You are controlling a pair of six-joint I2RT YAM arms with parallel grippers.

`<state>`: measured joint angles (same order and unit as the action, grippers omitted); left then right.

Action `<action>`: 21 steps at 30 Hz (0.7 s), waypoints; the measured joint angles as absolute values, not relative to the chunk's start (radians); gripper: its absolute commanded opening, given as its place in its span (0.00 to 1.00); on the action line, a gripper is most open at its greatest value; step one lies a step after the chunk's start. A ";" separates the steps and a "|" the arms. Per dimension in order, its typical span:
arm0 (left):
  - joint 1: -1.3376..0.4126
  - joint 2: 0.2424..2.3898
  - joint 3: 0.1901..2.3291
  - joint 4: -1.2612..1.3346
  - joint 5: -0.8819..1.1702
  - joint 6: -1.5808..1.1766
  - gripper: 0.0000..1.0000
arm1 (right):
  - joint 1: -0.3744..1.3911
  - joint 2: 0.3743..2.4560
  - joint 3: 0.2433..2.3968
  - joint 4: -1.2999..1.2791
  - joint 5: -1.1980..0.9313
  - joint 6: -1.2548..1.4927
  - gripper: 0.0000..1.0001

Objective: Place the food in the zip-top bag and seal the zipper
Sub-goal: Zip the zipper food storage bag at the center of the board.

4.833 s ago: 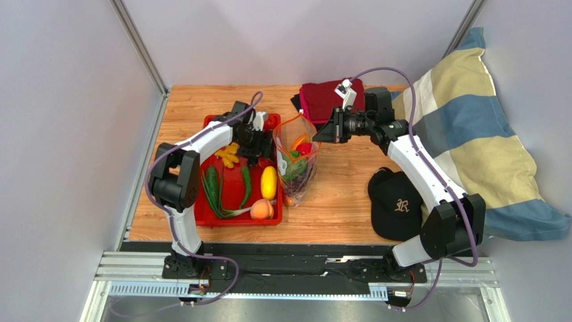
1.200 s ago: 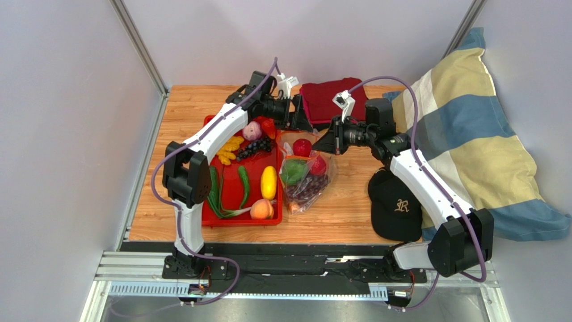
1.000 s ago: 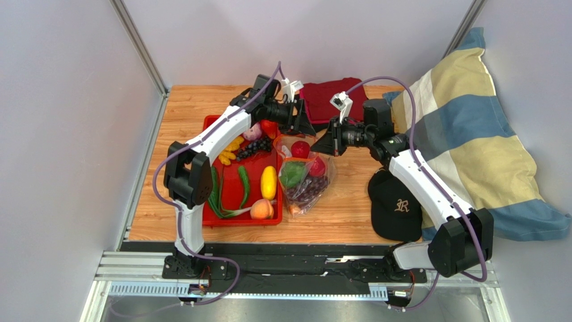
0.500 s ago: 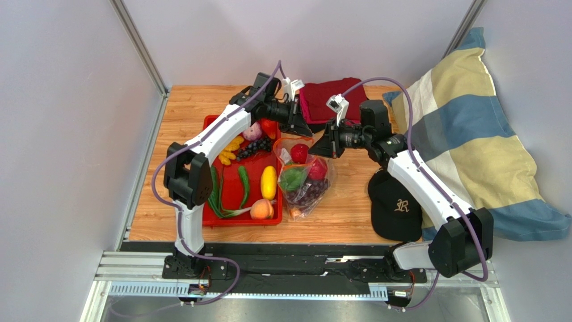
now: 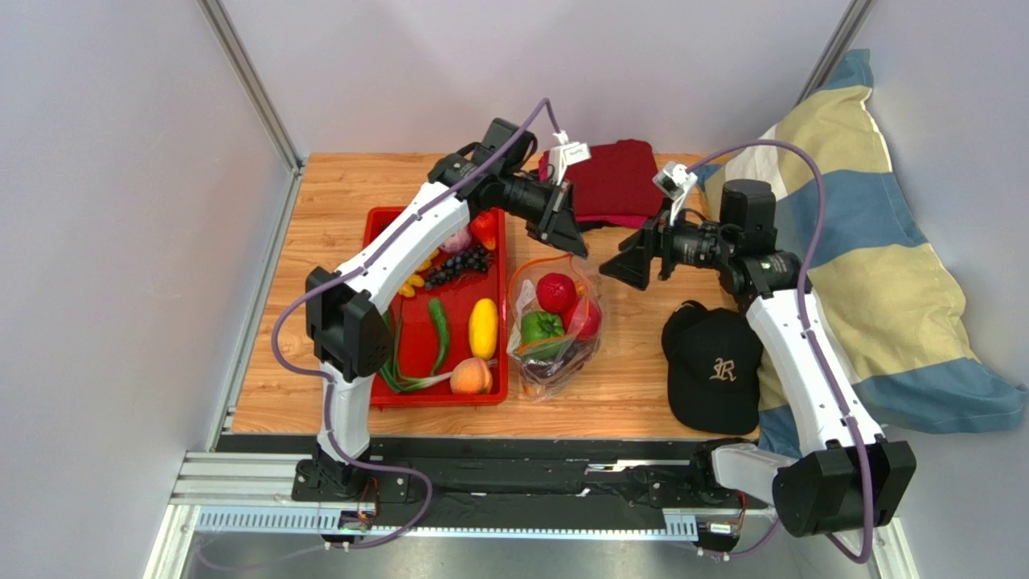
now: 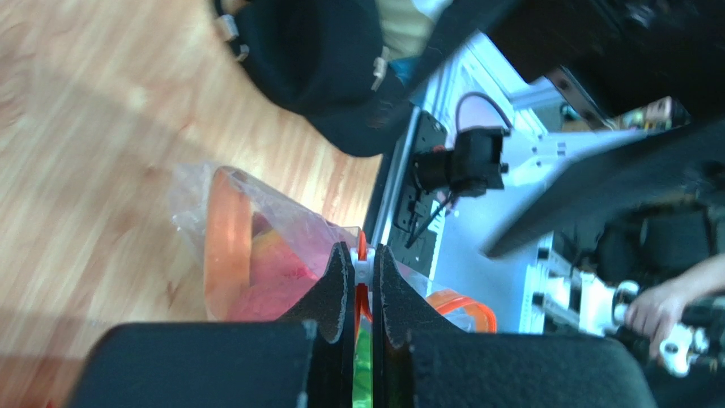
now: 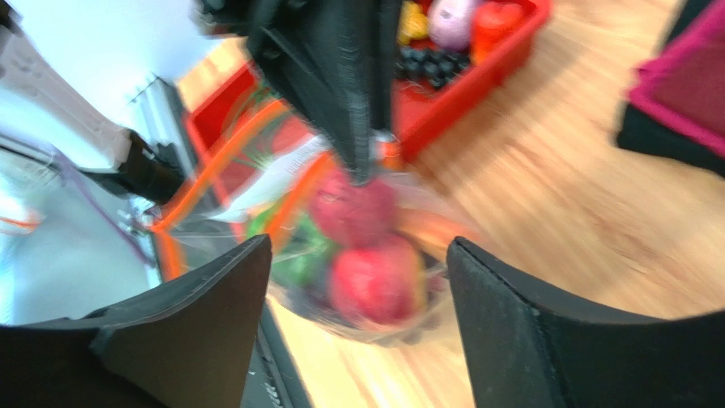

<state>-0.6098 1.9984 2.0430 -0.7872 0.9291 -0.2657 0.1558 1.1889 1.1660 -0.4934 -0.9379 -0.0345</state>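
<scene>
The clear zip-top bag hangs from my left gripper right of the tray, with a red apple, a green pepper and dark grapes inside. My left gripper hangs over the bag's far end. In the left wrist view this gripper is shut on the orange zipper, at its white slider. My right gripper stands open just right of the bag, apart from it. Its wrist view shows wide jaws with the bag beyond them. More food stays in the tray, such as a lemon and a peach.
The red tray sits at the left with green vegetables, grapes and bananas. A black cap lies at the right near my right arm. Folded dark red cloth is at the back, and a striped pillow fills the right edge.
My left gripper shut on the zipper and moved right over the bag. My right gripper let go of the bag, opened wide and drew back to the right.
</scene>
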 measured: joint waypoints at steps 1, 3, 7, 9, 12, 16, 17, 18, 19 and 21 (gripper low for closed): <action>-0.623 2.001 2.056 -0.802 0.934 -0.248 0.00 | 0.139 1.182 1.166 -0.517 -0.938 -0.079 0.70; -0.652 2.012 2.093 -0.843 0.943 -0.197 0.00 | 0.125 1.171 1.159 -0.561 -0.938 -0.180 0.68; -0.699 2.024 2.141 -0.909 0.970 -0.114 0.00 | 0.124 1.115 1.073 -0.613 -0.956 -0.378 0.63; -0.715 2.025 2.148 -0.934 0.985 -0.087 0.00 | 0.124 1.081 1.024 -0.628 -0.970 -0.444 0.59; -0.733 2.028 2.154 -0.967 1.006 -0.052 0.00 | 0.125 1.046 0.975 -0.628 -0.995 -0.492 0.55; -0.751 2.031 2.154 -1.000 1.021 -0.008 0.00 | 0.129 1.019 0.930 -0.588 -1.015 -0.496 0.52; -0.753 2.031 2.154 -1.007 1.021 0.000 0.00 | 0.131 1.019 0.925 -0.578 -1.018 -0.495 0.51; -0.756 2.031 2.154 -1.012 1.021 0.007 0.00 | 0.133 1.019 0.920 -0.568 -1.023 -0.494 0.51; -0.760 2.031 2.154 -1.016 1.020 0.012 0.00 | 0.139 1.019 0.916 -0.558 -1.027 -0.494 0.51; -0.769 2.032 2.156 -1.026 1.019 0.021 0.00 | 0.151 1.018 0.913 -0.546 -1.030 -0.493 0.50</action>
<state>-0.7692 2.0319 2.1559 -1.0256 1.0191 0.0212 0.1513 1.0180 0.9131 -0.5461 -1.0298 -0.4931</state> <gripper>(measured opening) 0.038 0.512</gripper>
